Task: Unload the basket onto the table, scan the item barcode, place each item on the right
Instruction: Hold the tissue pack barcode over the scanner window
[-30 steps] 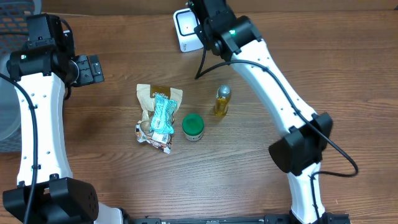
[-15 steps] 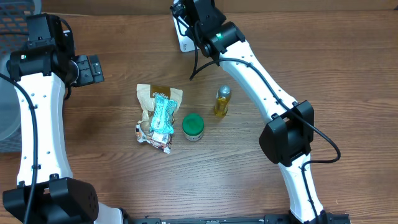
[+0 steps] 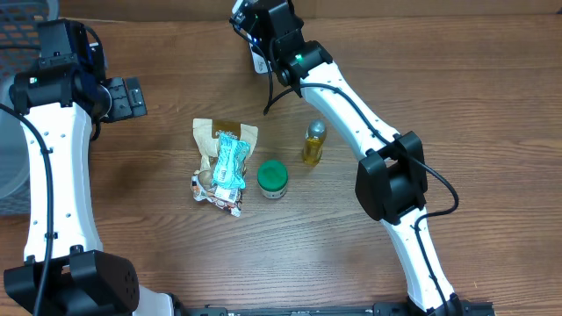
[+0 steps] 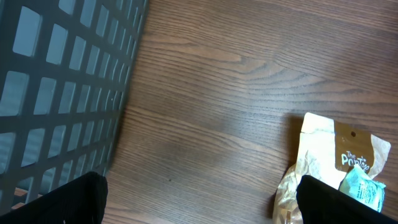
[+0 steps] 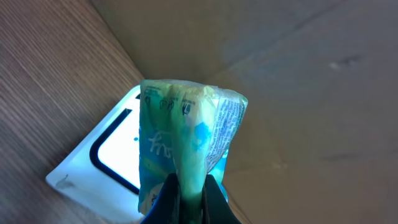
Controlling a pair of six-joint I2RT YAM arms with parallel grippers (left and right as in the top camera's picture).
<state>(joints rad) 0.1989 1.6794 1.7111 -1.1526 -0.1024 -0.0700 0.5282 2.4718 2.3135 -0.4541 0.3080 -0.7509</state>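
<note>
Tabletop [image 3: 492, 132] in wood grain, cardboard backdrop [image 5: 298, 62], scanner [image 5: 118, 155] beside it

Left arm [image 3: 53, 175], right arm [image 3: 347, 110]: white links, black joints, black cables [image 3: 453, 195]. Green light [image 3: 297, 60] on right arm. Right gripper [image 5: 189, 196]: black fingers.

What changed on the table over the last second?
The right gripper, shut on the green packet, swung leftward over the scanner, mostly covering it from overhead. The left gripper, snack bags, green-lidded jar and bottle stayed put.
</note>
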